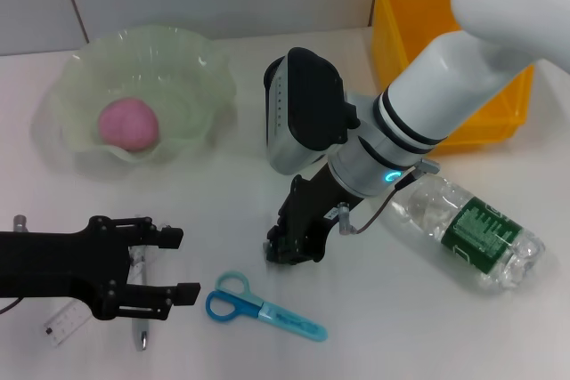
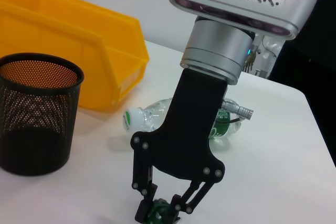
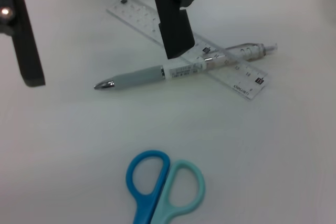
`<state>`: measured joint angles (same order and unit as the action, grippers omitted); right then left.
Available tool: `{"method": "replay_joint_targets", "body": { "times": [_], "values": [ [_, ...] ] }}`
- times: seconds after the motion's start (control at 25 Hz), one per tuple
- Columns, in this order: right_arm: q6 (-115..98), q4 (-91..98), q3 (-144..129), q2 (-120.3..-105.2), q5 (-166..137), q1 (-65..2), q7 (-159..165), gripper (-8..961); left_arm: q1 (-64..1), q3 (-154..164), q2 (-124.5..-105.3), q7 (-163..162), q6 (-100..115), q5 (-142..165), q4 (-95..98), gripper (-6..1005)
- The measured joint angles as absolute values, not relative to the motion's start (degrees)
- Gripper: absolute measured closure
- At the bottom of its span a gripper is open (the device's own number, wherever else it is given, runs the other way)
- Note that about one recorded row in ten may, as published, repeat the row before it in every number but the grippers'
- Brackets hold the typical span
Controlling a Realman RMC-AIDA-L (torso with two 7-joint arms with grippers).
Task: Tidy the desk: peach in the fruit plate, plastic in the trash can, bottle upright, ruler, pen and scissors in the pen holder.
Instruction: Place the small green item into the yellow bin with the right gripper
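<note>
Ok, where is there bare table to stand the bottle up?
Bare table lies between the pale green fruit plate and the right tool, also along the front edge beyond the blue scissors. It is crowded around the left tool, over the pen and clear ruler.

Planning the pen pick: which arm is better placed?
Left. Its open pincer hovers right over the pen and ruler. The right pincer is shut on a small green scrap beside the bottle.

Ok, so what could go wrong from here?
The pen lies crossed with the ruler under the open left gripper, so a grab may catch or drag both. The right gripper pinches the green plastic only at its fingertips, so it could slip out.
</note>
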<state>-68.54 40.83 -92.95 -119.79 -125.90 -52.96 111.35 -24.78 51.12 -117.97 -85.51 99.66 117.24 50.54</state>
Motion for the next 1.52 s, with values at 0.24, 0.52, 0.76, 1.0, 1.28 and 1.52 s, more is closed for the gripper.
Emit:
{"method": "replay_joint_targets", "body": {
  "times": [0.24,0.52,0.76,1.0,1.28,1.52],
  "values": [
    [-69.32,43.57,-91.84,-119.49,-123.05,-51.30,111.36,723,-24.78,50.98,-117.95,-85.51,99.73,117.25,50.45,187],
    [-77.30,58.93,-78.62,-119.25,-117.56,-41.70,111.18,723,-24.83,50.97,-117.95,-85.51,99.84,117.24,50.45,187],
    [-80.36,64.93,-60.11,-119.17,-105.66,-32.77,106.96,722,-24.86,50.97,-118.01,-85.52,99.88,117.24,50.46,186],
    [-78.67,64.15,-48.26,-119.10,-99.45,-29.47,103.41,722,-25.06,50.97,-118.03,-85.64,99.92,117.24,50.44,186],
    [-68.90,63.17,-43.25,-119.08,-98.36,-27.14,99.96,723,-25.30,50.97,-118.13,-85.91,99.83,117.14,50.22,187],
    [-59.65,63.09,-43.74,-118.93,-110.32,-28.29,105.31,723,-25.42,50.97,-118.13,-86.09,99.65,117.06,50.18,187]
  ]
}}
